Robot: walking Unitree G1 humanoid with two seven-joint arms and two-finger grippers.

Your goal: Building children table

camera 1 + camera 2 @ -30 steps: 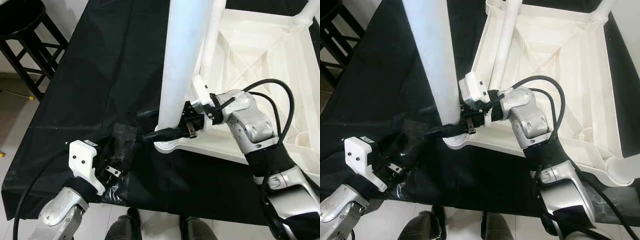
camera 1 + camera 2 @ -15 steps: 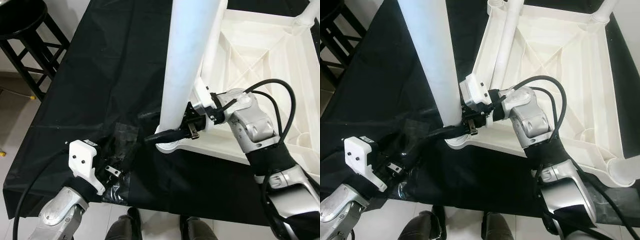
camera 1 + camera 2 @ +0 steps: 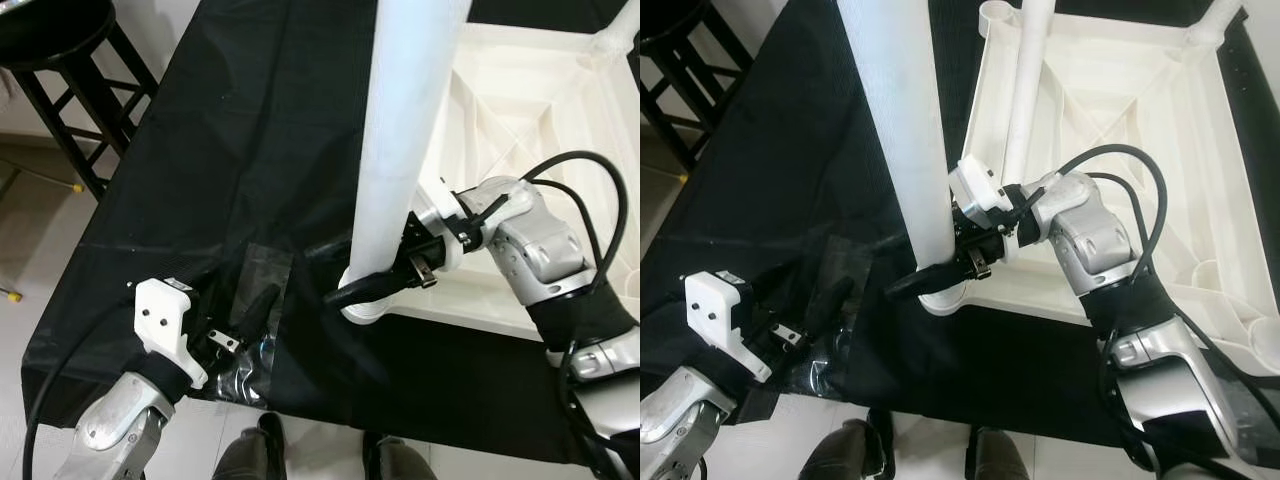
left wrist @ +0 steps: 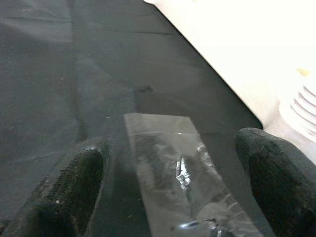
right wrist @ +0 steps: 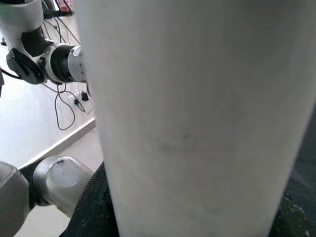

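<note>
A white children's table top (image 3: 1120,110) lies upside down on a black cloth (image 3: 230,130). A thick white leg (image 3: 400,130) stands upright in its near left corner socket (image 3: 365,310). My right gripper (image 3: 385,272) is shut on this leg just above the socket; one black finger (image 3: 915,283) sticks out to the left, the other is hidden behind the leg. In the right wrist view the leg (image 5: 197,113) sits between the fingers. My left gripper (image 4: 173,192) stands open low over a clear plastic bag (image 4: 173,163) near the cloth's front left edge.
A thinner white leg (image 3: 1025,80) lies in the table top along its left side, and another (image 3: 1212,22) stands at the far right. A black stool (image 3: 60,40) stands off the table's left side. The cloth's front edge (image 3: 300,405) is close to my feet (image 3: 250,455).
The whole picture has shifted to the right, so the camera moved. My right gripper stays clamped on the leg's lower end. The left gripper keeps its place over the plastic bag.
</note>
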